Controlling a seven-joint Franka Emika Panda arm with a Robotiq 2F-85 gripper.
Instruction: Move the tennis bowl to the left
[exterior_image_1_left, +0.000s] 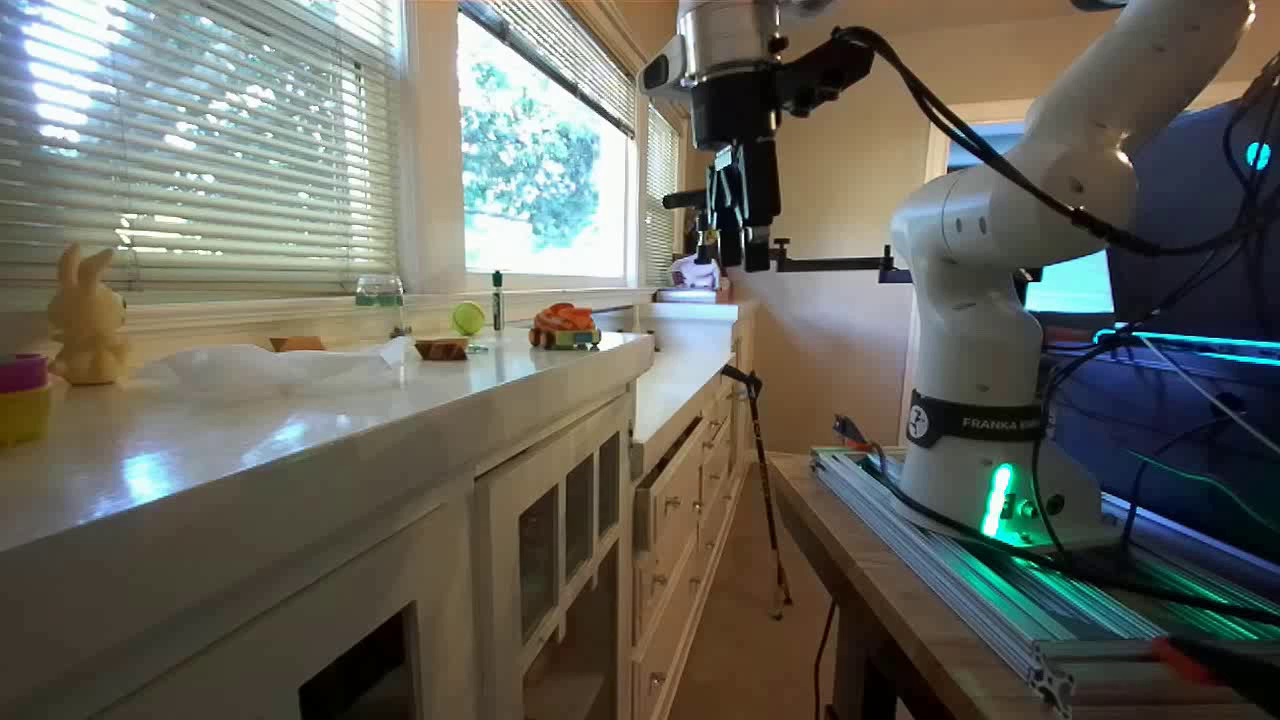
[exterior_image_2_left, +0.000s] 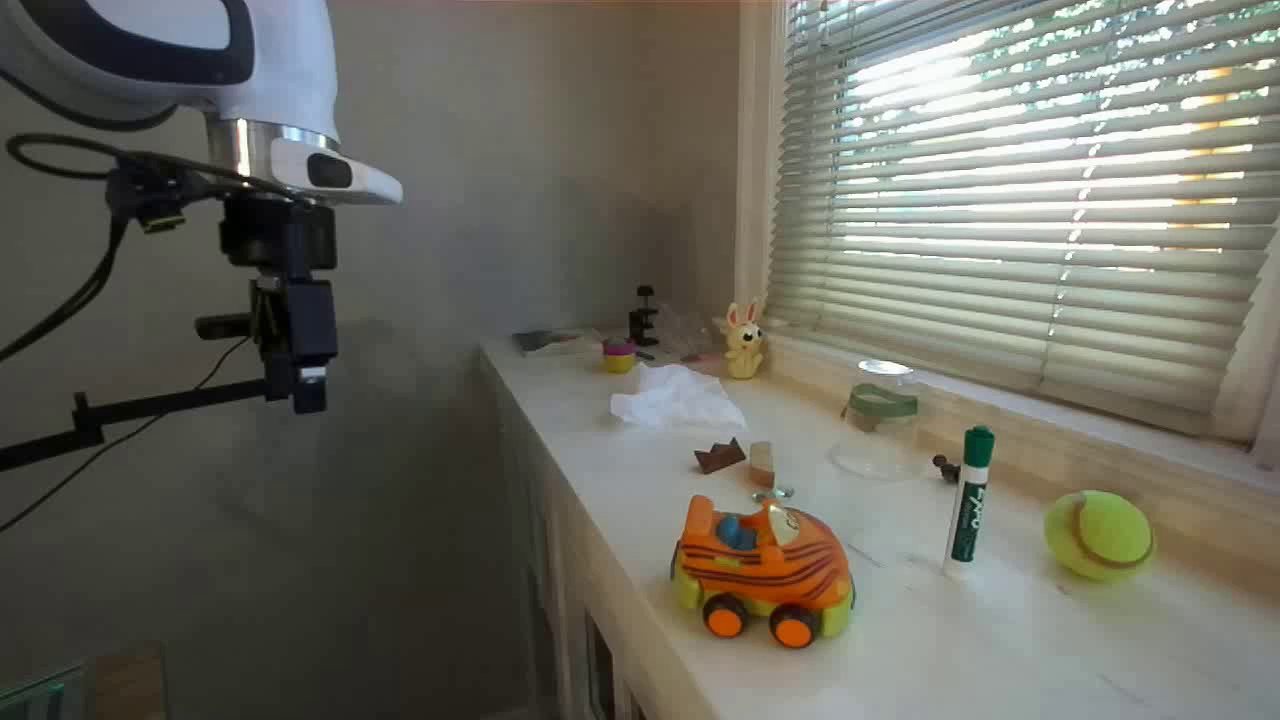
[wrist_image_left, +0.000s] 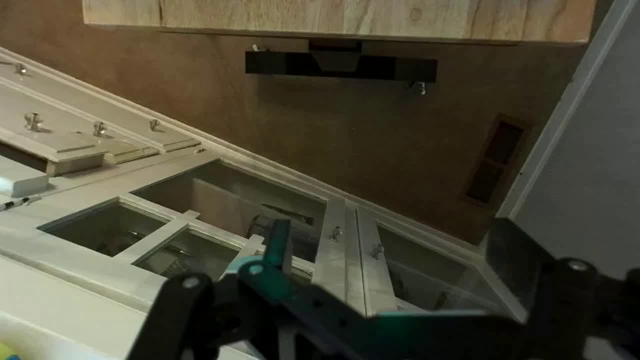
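We can read two names here. On the black band (exterior_image_1_left: 975, 419) around the low part of the white robot arm (exterior_image_1_left: 975, 300), we see FRANKA in white letters, and then EM, the start of one more word; the rest is hidden from us. Just beside FRANKA we see a little round white sign (exterior_image_1_left: 918, 421). On the marker (exterior_image_2_left: 967, 515) with the green cap (exterior_image_2_left: 979, 446), we read EXPO in white letters that are turned on their side.
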